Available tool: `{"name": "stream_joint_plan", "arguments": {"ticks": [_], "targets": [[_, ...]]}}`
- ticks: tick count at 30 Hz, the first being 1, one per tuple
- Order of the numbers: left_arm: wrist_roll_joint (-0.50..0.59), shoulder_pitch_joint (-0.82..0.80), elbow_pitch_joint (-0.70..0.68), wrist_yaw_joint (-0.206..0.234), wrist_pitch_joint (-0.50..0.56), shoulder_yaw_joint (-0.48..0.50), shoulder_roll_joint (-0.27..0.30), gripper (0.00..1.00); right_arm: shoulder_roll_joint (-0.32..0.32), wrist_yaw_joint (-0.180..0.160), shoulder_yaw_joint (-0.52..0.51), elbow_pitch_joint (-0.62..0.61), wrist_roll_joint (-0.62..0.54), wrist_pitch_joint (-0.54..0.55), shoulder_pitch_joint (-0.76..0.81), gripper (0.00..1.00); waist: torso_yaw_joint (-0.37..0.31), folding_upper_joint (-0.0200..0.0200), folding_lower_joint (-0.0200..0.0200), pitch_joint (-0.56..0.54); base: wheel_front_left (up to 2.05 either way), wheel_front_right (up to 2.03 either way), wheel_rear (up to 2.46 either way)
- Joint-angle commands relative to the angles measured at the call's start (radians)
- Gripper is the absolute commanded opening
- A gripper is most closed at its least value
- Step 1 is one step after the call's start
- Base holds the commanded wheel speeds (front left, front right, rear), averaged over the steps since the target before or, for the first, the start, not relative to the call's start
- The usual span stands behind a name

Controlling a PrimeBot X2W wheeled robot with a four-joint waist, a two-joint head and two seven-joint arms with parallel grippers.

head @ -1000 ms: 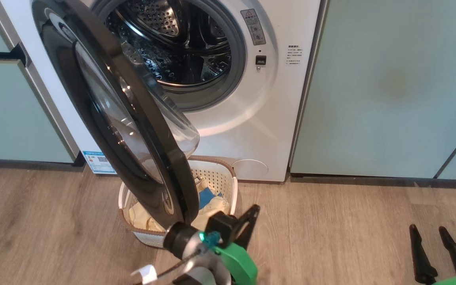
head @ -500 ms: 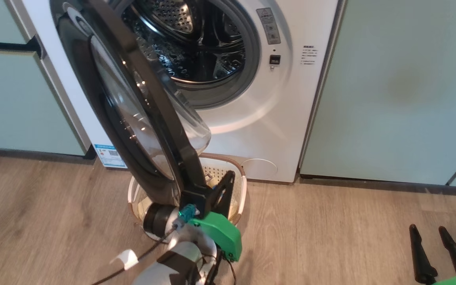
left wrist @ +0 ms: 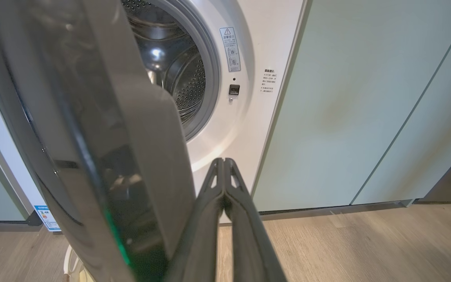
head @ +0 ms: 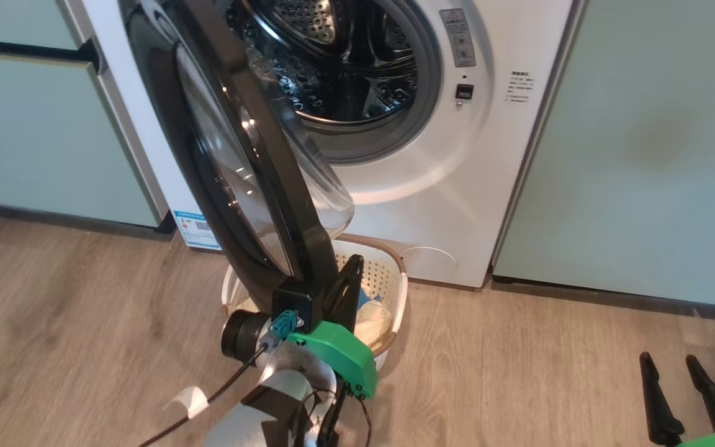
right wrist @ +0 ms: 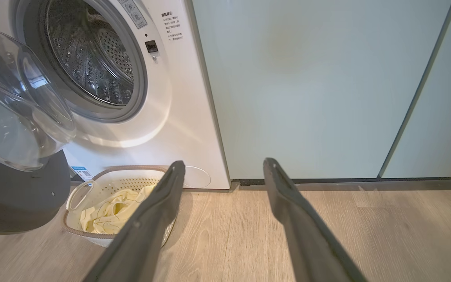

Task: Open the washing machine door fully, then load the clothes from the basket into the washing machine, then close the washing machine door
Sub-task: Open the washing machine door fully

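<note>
While the door (head: 270,161) stands open — clothes (right wrist: 108,213) fill the basket (right wrist: 131,182).

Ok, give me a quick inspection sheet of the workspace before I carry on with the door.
Surface: wood plank floor.
Job's things: washing machine door partly open, hanging over the basket; the basket stands on the floor close in front of the washing machine; clothes lie in the basket; drum looks empty.
Clutter: nothing seen.
Grippers: left gripper has its fingers shut, beside the door's lower edge on the drum side; right gripper is open, holds nothing, low over the floor.
Cables: black cable hangs loose by the left forearm.
Surroundings: pale green cabinets on both sides of the machine.
</note>
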Motion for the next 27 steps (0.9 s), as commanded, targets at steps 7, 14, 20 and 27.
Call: {"name": "stream_joint_plan", "arguments": {"ticks": [7, 14, 20, 27], "targets": [[0.023, -0.032, -0.009, -0.007, -0.009, 0.051, 0.011, 0.0, -0.019, -0.003, 0.01, -0.02, 0.005, -0.01, -0.048, 1.0, 0.048, 0.0, 0.0, -0.001, 0.0, 0.0, 0.0], [0.045, -0.021, 0.005, -0.014, -0.009, 0.057, 0.011, 0.0, -0.006, -0.003, 0.006, -0.023, 0.003, -0.01, -0.046, 1.0, 0.095, 0.0, 0.0, -0.012, 0.0, 0.0, 0.0], [0.055, -0.017, 0.011, -0.021, -0.009, 0.056, 0.013, 0.0, 0.005, -0.003, 0.004, -0.023, 0.002, -0.01, -0.042, 1.0, 0.141, 0.0, 0.0, -0.016, 0.0, 0.0, 0.0], [0.059, -0.017, 0.017, -0.022, -0.009, 0.055, 0.026, 0.0, 0.02, -0.003, 0.001, -0.024, 0.001, -0.01, -0.046, 1.0, 0.188, 0.0, 0.0, -0.012, 0.0, 0.0, 0.0]]}}
